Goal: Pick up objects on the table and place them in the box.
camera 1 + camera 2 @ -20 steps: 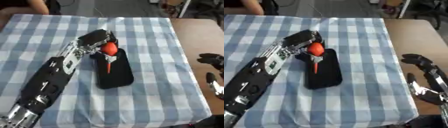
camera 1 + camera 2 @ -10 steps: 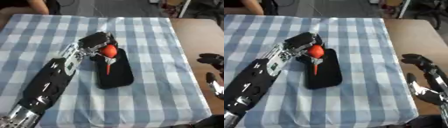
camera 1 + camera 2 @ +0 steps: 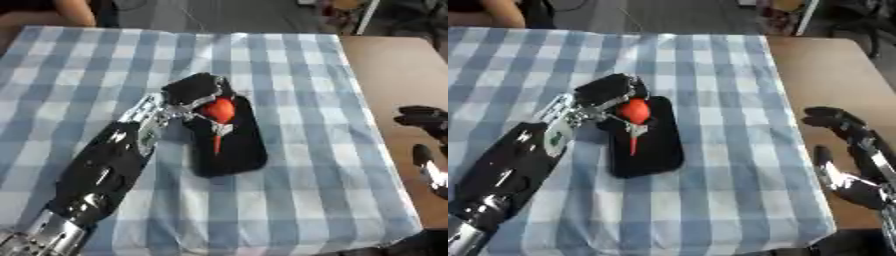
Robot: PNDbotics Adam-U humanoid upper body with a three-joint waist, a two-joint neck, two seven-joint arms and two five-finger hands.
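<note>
A flat black box (image 3: pixel 234 152) lies in the middle of the checked cloth. My left hand (image 3: pixel 194 91) reaches in from the lower left and sits over the box's far end, fingers curled round an orange-red carrot-shaped object (image 3: pixel 219 110). The object's round end is at the fingers, and its thin tip (image 3: pixel 216 145) points toward me over the box's floor. I cannot tell whether it touches the floor. My right hand (image 3: pixel 852 150) hovers open off the cloth at the right edge, fingers up and holding nothing.
A blue-and-white checked cloth (image 3: pixel 297 80) covers the table. Bare brown tabletop (image 3: pixel 824 75) shows to its right. A person's arm (image 3: pixel 74 10) rests at the far left corner, and chair legs stand beyond the far edge.
My left hand has moved the orange-red object a little toward me and lower over the box. The box and my right hand have stayed put.
</note>
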